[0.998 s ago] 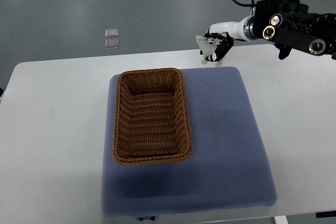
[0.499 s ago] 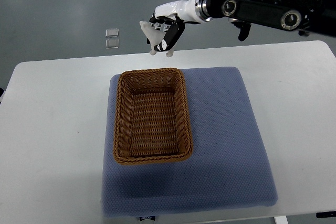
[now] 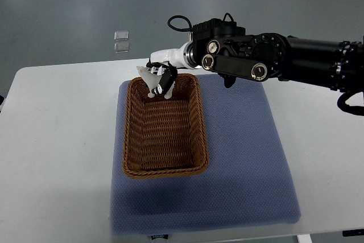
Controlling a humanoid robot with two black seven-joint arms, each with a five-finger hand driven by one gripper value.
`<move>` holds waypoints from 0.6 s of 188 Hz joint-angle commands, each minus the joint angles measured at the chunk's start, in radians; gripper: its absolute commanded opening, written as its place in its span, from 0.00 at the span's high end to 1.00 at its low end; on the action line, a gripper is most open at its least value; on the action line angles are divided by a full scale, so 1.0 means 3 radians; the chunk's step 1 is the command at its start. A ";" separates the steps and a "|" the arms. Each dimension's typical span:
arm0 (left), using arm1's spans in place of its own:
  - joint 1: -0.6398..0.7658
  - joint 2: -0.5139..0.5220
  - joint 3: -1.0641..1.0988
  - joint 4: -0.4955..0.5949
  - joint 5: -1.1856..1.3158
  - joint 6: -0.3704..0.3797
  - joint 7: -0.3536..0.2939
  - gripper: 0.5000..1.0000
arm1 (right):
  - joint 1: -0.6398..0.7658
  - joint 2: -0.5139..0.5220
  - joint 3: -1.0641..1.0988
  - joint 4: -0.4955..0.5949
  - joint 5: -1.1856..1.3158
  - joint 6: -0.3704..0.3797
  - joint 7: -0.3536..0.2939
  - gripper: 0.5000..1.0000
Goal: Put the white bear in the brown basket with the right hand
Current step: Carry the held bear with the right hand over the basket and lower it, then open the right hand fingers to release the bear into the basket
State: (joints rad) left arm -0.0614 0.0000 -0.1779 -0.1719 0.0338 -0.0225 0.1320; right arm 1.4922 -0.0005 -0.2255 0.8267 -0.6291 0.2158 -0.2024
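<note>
Right hand: the right hand (image 3: 161, 79) reaches in from the right edge of the frame – it hangs over the top end of the basket.
Fingers: curled around the white bear (image 3: 149, 76), holding it tight.
White bear: small and pale, up in the air in the hand, just above the top rim of the brown basket (image 3: 131, 135).
Basket: sits in the middle of the frame on a blue mat (image 3: 244, 152), on the white table (image 3: 57, 140). Nothing is inside.
Step now: lower the bear into the basket.
How to do it well: go a bit further toward the basket's middle, come down low – then let go, so the bear does not hit the rim.
Left hand: not seen.
</note>
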 commanded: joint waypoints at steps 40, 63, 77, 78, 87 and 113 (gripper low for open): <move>0.0000 0.0000 0.0005 -0.0005 0.0000 -0.0002 0.0005 0.00 | -0.0275 0.0002 0.0005 -0.0071 -0.0076 -0.0091 0.0010 0.82; 0.0000 0.0000 0.0005 -0.0005 0.0000 -0.0002 0.0005 0.00 | -0.0316 0.0002 0.0015 -0.0076 -0.0071 -0.0101 0.0015 0.79; 0.0000 0.0000 0.0010 -0.0005 0.0000 -0.0002 0.0010 0.00 | -0.0352 0.0002 0.0015 -0.0092 -0.0071 -0.0126 0.0015 0.79; 0.0000 0.0000 0.0005 -0.0005 0.0000 -0.0002 0.0005 0.00 | -0.0357 0.0002 0.0015 -0.0092 -0.0071 -0.0126 0.0015 0.79; 0.0000 0.0000 0.0010 -0.0005 0.0000 -0.0002 0.0005 0.00 | -0.0387 0.0002 0.0015 -0.0092 -0.0076 -0.0142 0.0020 0.77; 0.0000 0.0000 0.0005 -0.0005 0.0000 -0.0002 0.0010 0.00 | -0.0449 0.0002 0.0015 -0.0097 -0.0076 -0.0172 0.0025 0.70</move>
State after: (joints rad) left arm -0.0614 0.0000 -0.1757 -0.1734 0.0338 -0.0230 0.1341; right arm 1.3713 0.0000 -0.2211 0.7983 -0.6512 0.1714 -0.1967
